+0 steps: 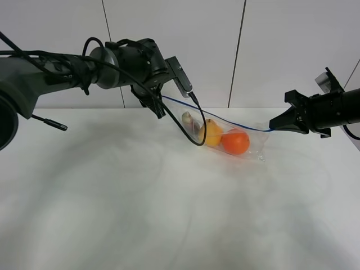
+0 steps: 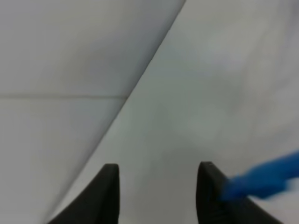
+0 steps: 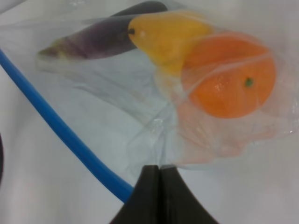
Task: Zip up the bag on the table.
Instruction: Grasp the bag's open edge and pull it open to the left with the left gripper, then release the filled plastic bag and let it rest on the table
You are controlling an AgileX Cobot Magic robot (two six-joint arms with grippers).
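The clear bag hangs stretched a little above the white table, its blue zipper strip running along the top edge. A purple eggplant, a yellow pear and an orange lie inside. My left gripper is at the strip's left end. In the left wrist view the left gripper is open, and the blue strip lies beside one finger, outside the gap. My right gripper is shut on the bag's right end, with its fingertips pinching the plastic.
A black cable loops down from the left arm in front of the bag's left part. Another cable end sticks out at the far left. Grey wall panels stand behind the table's far edge.
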